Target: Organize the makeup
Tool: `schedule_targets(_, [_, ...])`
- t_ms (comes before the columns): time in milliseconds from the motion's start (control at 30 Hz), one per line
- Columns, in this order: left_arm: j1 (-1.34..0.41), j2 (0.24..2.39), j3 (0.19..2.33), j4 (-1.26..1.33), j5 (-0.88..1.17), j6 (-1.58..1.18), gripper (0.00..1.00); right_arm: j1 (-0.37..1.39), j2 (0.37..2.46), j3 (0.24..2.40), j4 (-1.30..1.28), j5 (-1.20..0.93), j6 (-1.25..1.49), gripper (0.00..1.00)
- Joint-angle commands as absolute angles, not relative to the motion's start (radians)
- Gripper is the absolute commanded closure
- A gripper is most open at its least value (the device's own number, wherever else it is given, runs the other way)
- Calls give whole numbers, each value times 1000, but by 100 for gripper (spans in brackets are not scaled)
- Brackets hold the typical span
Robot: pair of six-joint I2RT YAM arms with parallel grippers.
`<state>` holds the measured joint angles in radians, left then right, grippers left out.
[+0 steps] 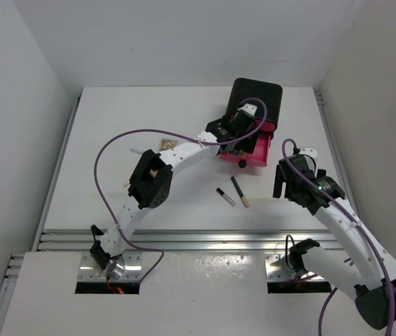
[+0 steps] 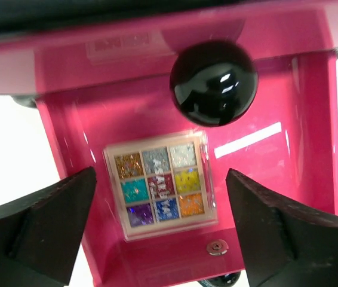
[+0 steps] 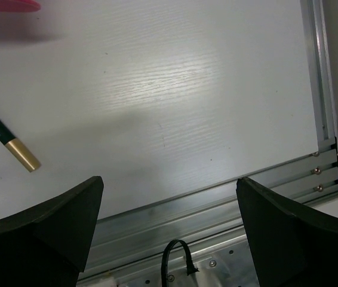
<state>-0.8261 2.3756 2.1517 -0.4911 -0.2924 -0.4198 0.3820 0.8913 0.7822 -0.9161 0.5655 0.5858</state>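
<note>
A square multicolour eyeshadow palette (image 2: 160, 184) lies flat in the open pink drawer (image 2: 312, 179), behind the drawer's black knob (image 2: 214, 82). My left gripper (image 2: 160, 233) is open and empty right above the palette, with a finger on either side; in the top view it (image 1: 234, 140) hovers over the drawer (image 1: 257, 155). A black gold-tipped stick (image 1: 239, 191) and a shorter silver-tipped stick (image 1: 225, 196) lie on the table in front of the drawer. My right gripper (image 1: 285, 183) is open and empty over bare table, to the right of the gold-tipped stick (image 3: 5, 137).
The black box (image 1: 257, 98) stands at the back right with the drawer pulled out toward me. A second palette (image 1: 164, 145) and a pale stick (image 1: 136, 149) lie left of the left arm. Metal rails (image 1: 205, 241) run along the near table edge.
</note>
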Motion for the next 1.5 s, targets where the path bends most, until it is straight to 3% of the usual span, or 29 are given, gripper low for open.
schedule_targets(0, [-833, 2358, 2217, -453, -314, -390, 2, 380, 911, 831, -888, 549, 538, 6])
schedule_targets(267, [-833, 2304, 2290, -453, -276, -296, 1, 377, 928, 906, -844, 512, 421, 6])
schedule_targets(433, [-822, 2154, 2278, -463, -265, -154, 1, 379, 982, 1030, -770, 310, 240, 6])
schedule_targets(633, [-724, 1878, 2031, -515, -247, -81, 1, 379, 1077, 1103, -718, 167, 195, 6])
schedule_targets(900, [-571, 1553, 1545, -623, -212, -127, 4, 383, 1094, 997, -618, 106, 282, 6])
schedule_targets(1133, [-497, 1577, 1286, -644, -149, -170, 0, 400, 1123, 983, -621, 83, 328, 8])
schedule_targets(1467, [-410, 1758, 1250, -611, -77, -229, 0, 428, 1121, 968, -664, 110, 362, 9])
